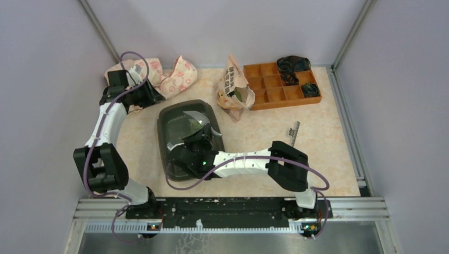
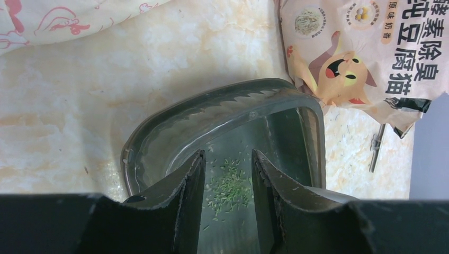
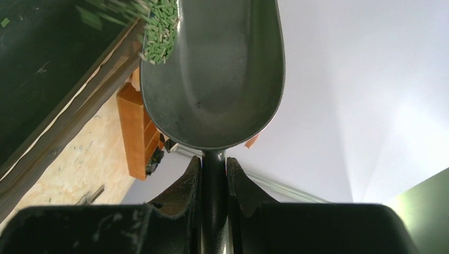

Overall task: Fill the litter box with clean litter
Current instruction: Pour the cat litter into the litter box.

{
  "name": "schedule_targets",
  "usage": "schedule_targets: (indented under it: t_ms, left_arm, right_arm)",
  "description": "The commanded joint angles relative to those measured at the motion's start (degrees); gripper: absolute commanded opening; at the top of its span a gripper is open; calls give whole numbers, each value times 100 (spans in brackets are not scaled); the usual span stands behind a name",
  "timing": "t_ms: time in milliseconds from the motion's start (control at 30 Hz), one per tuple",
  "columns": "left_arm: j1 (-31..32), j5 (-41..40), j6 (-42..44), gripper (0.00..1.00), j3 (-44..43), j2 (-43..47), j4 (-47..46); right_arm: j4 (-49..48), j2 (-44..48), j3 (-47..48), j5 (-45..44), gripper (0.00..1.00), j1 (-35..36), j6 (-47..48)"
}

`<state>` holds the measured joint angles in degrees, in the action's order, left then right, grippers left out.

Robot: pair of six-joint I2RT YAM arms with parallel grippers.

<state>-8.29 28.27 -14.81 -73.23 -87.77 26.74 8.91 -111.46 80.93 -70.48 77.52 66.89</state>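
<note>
The dark grey litter box [image 1: 162, 132] lies left of centre on the table. A loose patch of light-green clean litter [image 2: 231, 185] lies on its floor. My right gripper [image 1: 195, 138] is over the box, shut on the handle of a grey metal scoop [image 3: 217, 69]. The scoop is tipped, and clean litter [image 3: 159, 33] slides off its side edge over the litter box [image 3: 42, 53]. My left gripper [image 1: 150, 95] is open and empty, just past the box's far left corner. Its fingers [image 2: 182, 185] frame the litter patch from above.
A peach-pink printed bag [image 1: 233, 87] stands right of the box's far end and also shows in the left wrist view [image 2: 360, 47]. An orange organiser tray [image 1: 280, 84] is at the back right. Crumpled patterned bags [image 1: 174, 74] lie at the back left. A small metal tool [image 1: 293, 133] lies on the table.
</note>
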Motion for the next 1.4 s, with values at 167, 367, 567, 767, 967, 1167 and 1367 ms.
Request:
schedule_targets:
  t_ms: [167, 367, 567, 767, 967, 1167, 1367]
  left_arm:
    - [-44, 276, 17, 43, 46, 217, -230]
    - [-49, 400, -4, 43, 63, 182, -299]
    - [-49, 469, 9, 43, 34, 135, -319]
    - [-47, 531, 26, 43, -37, 93, -313]
    - [-47, 534, 48, 43, -50, 66, -310]
    - [-49, 585, 24, 42, -75, 43, -343]
    - [-42, 614, -5, 42, -81, 58, -365]
  right_arm:
    - [-92, -74, 73, -148, 0, -43, -68]
    - [410, -306, 92, -55, 0, -61, -346]
    - [725, -559, 384, -28, 0, -97, -591]
    - [976, -718, 826, -124, 0, -165, -907]
    - [2097, -600, 1391, 305, 0, -218, -2057]
    - [3609, -228, 1915, 1445, 0, -217, -3499]
    - [4561, 60, 2127, 2269, 0, -218, -4175]
